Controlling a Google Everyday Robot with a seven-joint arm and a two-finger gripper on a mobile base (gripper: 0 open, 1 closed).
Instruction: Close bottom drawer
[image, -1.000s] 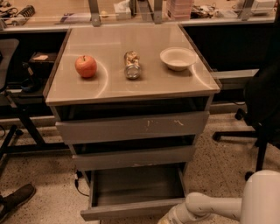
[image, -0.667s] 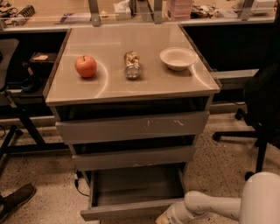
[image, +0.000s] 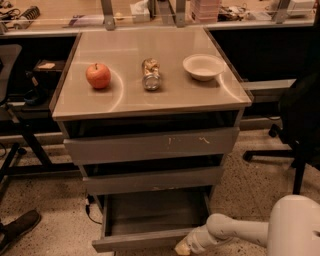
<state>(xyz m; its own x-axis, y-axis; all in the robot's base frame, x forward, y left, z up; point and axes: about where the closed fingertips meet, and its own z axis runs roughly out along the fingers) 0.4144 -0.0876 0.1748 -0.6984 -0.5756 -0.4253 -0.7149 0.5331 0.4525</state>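
Observation:
The bottom drawer (image: 150, 239) is the narrowest of three grey drawers and stands pulled out, its flat grey tray (image: 155, 212) showing empty. Its plain front panel runs along the bottom edge of the view. My white arm (image: 240, 231) reaches in from the lower right. The gripper (image: 183, 247) is at the right end of that front panel, low near the floor, at or touching the panel.
The cabinet's top (image: 150, 95) carries a red apple (image: 98, 75), a lying can (image: 150, 74) and a white bowl (image: 203, 66). A black office chair (image: 300, 125) stands to the right, a desk frame (image: 20, 145) and a shoe (image: 17, 227) to the left.
The gripper has slid a little to the left along the bottom drawer's front panel. The drawer's position looks unchanged.

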